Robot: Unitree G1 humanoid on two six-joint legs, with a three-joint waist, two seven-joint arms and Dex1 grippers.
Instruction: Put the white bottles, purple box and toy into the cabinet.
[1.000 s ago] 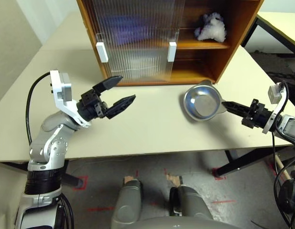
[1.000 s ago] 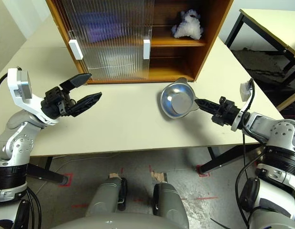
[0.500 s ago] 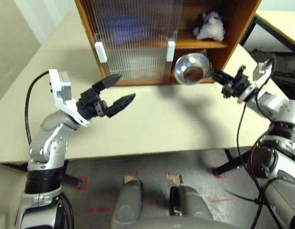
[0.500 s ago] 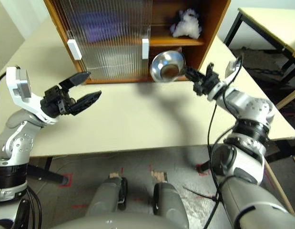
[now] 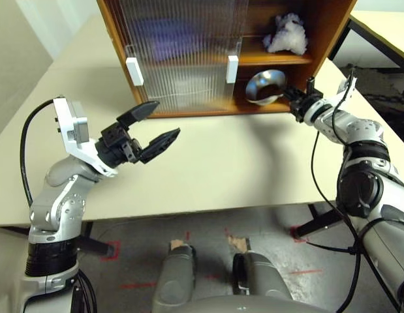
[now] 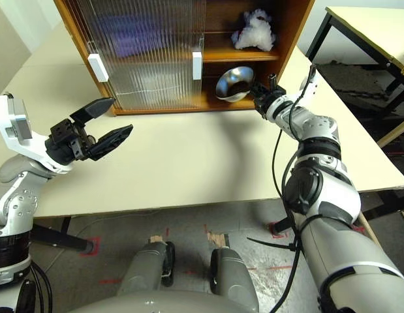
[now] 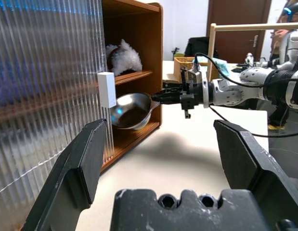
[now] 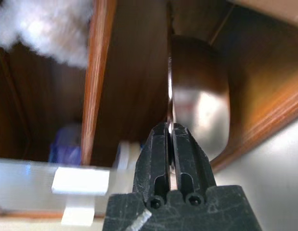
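One pale surface (image 5: 208,163) carries the cabinet (image 5: 319,39); right fingers (image 5: 290,94) pinch the metal dish (image 5: 264,85) at three o'clock; left fingers (image 5: 164,140) spread.

Orange-brown cabinet (image 5: 332,39) with ribbed translucent doors (image 5: 182,45), white handles (image 5: 232,68); fluffy white toy (image 5: 286,34); silvery dish (image 5: 265,86).

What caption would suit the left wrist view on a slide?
Right gripper carries a metal dish by its rim into the cabinet, below the toy.
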